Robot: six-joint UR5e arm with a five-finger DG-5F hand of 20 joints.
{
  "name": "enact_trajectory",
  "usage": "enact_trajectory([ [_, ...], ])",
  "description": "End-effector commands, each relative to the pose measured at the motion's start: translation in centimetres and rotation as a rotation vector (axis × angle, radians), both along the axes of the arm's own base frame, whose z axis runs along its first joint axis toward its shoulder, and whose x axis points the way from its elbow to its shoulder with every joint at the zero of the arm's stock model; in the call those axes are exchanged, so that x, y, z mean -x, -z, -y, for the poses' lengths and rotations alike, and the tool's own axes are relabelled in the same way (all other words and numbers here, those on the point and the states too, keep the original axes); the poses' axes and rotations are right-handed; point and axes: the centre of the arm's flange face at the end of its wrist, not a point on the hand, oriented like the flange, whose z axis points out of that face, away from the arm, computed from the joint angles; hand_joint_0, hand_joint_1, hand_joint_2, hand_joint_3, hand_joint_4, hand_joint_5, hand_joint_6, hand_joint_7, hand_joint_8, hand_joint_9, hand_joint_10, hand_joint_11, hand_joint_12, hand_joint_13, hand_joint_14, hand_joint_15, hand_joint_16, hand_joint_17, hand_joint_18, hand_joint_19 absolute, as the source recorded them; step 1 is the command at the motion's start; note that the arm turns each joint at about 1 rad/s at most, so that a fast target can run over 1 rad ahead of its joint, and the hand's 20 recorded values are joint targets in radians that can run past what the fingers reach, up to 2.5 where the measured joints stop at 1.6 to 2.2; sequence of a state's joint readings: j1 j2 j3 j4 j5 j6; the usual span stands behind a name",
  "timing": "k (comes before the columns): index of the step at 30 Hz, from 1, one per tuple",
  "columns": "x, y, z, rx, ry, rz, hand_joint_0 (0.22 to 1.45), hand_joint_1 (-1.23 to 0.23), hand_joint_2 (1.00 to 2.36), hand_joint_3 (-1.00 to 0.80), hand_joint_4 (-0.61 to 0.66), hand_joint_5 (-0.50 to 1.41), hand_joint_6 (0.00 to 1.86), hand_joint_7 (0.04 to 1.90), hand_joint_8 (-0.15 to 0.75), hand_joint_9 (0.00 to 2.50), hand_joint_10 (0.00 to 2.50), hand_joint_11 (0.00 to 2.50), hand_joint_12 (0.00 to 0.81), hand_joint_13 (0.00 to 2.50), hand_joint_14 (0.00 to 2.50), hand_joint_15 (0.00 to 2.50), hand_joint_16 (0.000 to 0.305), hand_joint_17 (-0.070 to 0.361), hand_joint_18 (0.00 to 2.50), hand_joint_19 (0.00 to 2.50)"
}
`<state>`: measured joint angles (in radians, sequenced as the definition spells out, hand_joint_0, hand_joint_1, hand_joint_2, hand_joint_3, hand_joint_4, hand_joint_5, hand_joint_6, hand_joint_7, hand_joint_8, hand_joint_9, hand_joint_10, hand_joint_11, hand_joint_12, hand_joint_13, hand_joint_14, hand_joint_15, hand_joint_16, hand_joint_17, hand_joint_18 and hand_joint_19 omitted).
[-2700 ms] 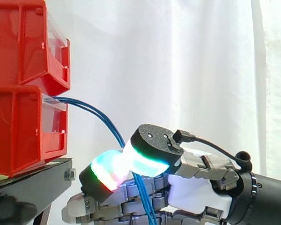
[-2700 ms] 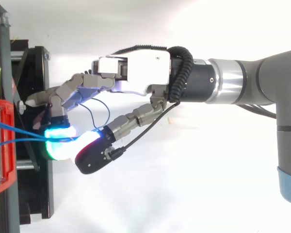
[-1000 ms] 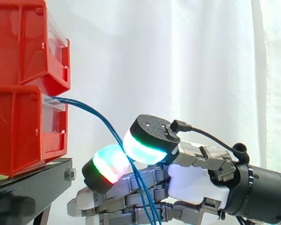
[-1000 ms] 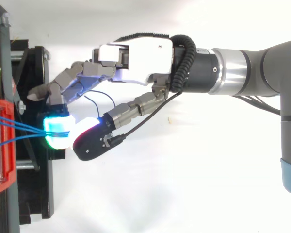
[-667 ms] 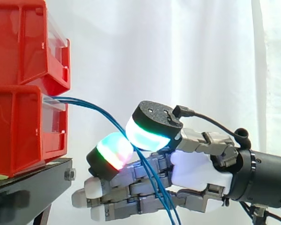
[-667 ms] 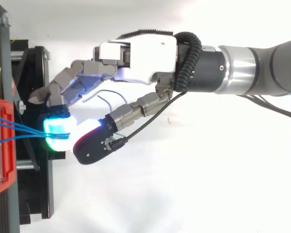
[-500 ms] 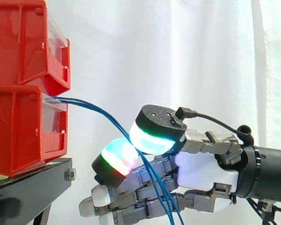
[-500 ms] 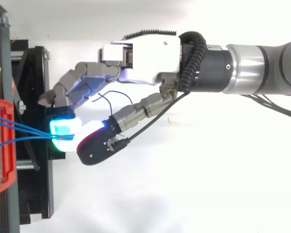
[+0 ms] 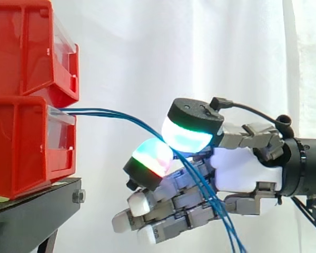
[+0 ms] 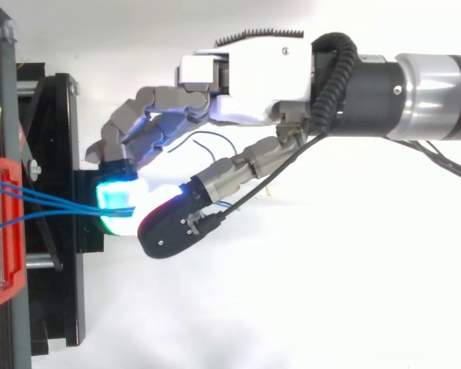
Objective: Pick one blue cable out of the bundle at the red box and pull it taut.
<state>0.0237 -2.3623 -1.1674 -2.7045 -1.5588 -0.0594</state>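
hand (image 9: 245, 171) fingers (image 9: 152, 158) pinching several blue cables (image 9: 113, 113) between two glowing pads, strands arcing shallowly over from the lower red box (image 9: 21, 145)

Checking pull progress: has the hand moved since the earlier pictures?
Yes. In the side view the hand moved right, away from the red box, pinching blue cables.
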Motion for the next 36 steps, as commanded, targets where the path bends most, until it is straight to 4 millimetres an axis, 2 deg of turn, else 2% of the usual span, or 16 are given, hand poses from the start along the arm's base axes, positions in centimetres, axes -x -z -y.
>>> enact_trajectory([
  [1, 0.5, -0.6, 0.0, -0.002, -0.001, -0.029, 0.75, -0.95, 1.02, -0.28, 0.03, -0.18, 0.90, 1.05, 0.352, 0.78, 0.01, 0.52, 0.359, 0.45, 0.00, 0.13, 0.048, 0.109, 0.45, 0.15],
  [3, 0.7, -1.1, 0.1, -0.002, 0.001, -0.037, 0.79, -0.97, 1.01, -0.34, 0.04, -0.18, 0.91, 1.12, 0.349, 0.80, 0.01, 0.53, 0.358, 0.47, 0.00, 0.14, 0.048, 0.107, 0.46, 0.17],
  [8, 1.1, -1.8, 0.0, -0.003, -0.005, -0.051, 0.84, -0.95, 1.00, -0.50, 0.03, -0.18, 0.91, 1.08, 0.339, 0.81, 0.01, 0.55, 0.355, 0.49, 0.01, 0.15, 0.047, 0.107, 0.48, 0.19],
  [17, 1.2, -1.7, 0.0, 0.000, -0.007, -0.061, 0.75, -0.95, 1.00, -0.50, 0.13, -0.17, 0.91, 1.05, 0.344, 0.83, 0.01, 0.55, 0.354, 0.51, 0.01, 0.16, 0.047, 0.106, 0.52, 0.17],
  [20, 1.1, -1.7, -0.1, 0.002, -0.008, -0.058, 0.68, -0.91, 1.00, -0.50, 0.15, -0.17, 0.91, 0.99, 0.347, 0.83, 0.01, 0.55, 0.352, 0.50, 0.01, 0.17, 0.047, 0.105, 0.51, 0.20],
  [25, 1.1, -1.8, -0.1, 0.004, -0.010, -0.057, 0.59, -0.80, 1.00, -0.50, 0.17, -0.17, 0.89, 1.00, 0.356, 0.83, 0.01, 0.53, 0.360, 0.49, 0.01, 0.18, 0.048, 0.107, 0.48, 0.23],
  [30, 1.1, -1.7, -0.2, 0.005, -0.011, -0.058, 0.62, -0.74, 1.00, -0.45, 0.16, -0.16, 0.88, 1.04, 0.361, 0.84, 0.01, 0.53, 0.357, 0.49, 0.01, 0.19, 0.047, 0.106, 0.47, 0.25],
  [36, 1.1, -1.7, -0.5, 0.004, -0.013, -0.058, 0.64, -0.79, 1.01, -0.30, 0.13, -0.16, 0.89, 1.08, 0.367, 0.85, 0.01, 0.55, 0.359, 0.49, 0.01, 0.18, 0.048, 0.107, 0.48, 0.24],
])
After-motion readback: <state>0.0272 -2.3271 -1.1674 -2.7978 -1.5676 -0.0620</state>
